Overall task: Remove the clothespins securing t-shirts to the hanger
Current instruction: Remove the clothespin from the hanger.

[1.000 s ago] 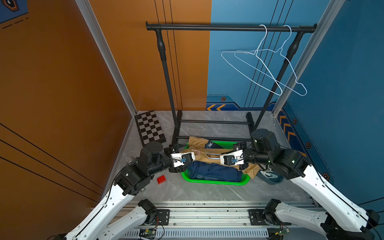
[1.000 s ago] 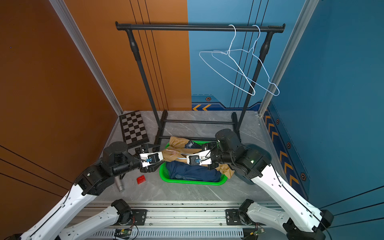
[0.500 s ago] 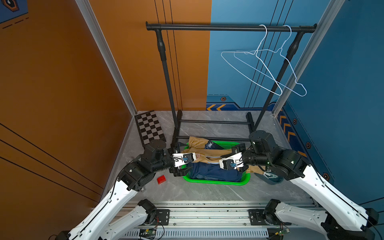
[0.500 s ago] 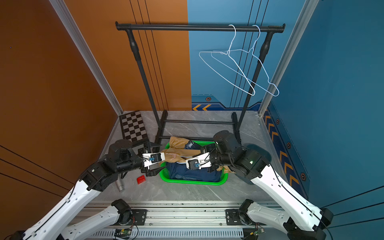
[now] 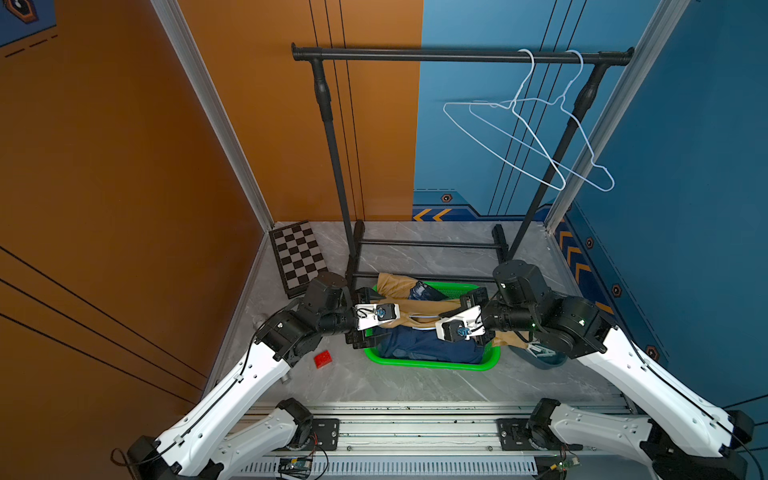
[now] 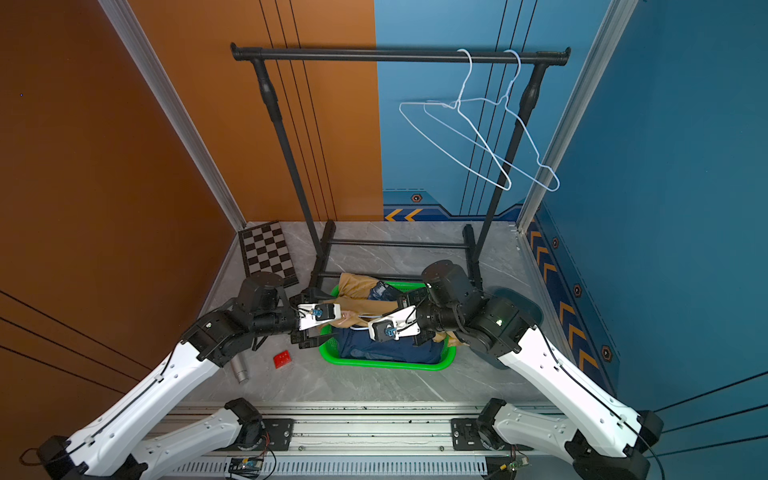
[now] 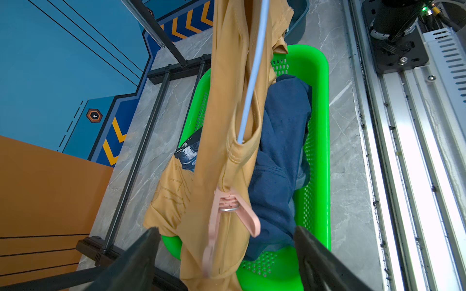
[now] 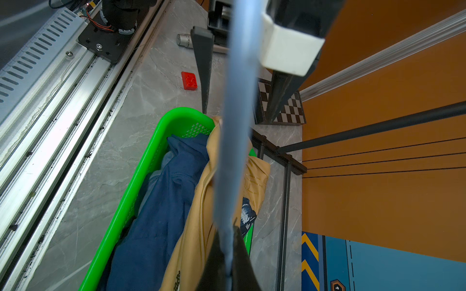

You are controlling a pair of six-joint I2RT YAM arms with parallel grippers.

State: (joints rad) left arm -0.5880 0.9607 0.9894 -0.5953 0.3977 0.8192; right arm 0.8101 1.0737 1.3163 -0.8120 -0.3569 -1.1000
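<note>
- L gripper (image 7: 225, 228): jaws wide apart, one finger on each side of the pink clothespin (image 7: 228, 214). In the L wrist view neither finger touches it.
- Clothespin: clipped on a seam of the yellow shirt (image 7: 227, 100), handles pointing back toward my L gripper, metal spring ring showing.
- R gripper (image 8: 228, 241): pinched tight on the pale-blue wire hanger (image 8: 234, 126); the wire runs straight out from betw. the fingers.
- Hanger: in the L wrist view the wire goes down into a hemmed opening of the yellow shirt, just short of the clothespin.
- Yellow shirt: hangs on the hanger above the green basket (image 7: 324, 113), spanning betw. both grippers in both top views. Its loose end drapes over the basket's far rim onto the floor by the rack's base.
- In the basket: navy shirt (image 7: 280, 151) bunched up; a dark printed shirt (image 7: 189, 153) peeks out at the far side, partly under the yellow one.
- Black rack (image 5: 457, 54) stands behind the basket w/ two bare white spare hangers (image 5: 536, 141) on its rail.
- Checkerboard (image 5: 297, 257) at back L corner; red brick (image 5: 323, 358) on the floor near my L arm, metal cylinder (image 6: 240, 370) near it.
</note>
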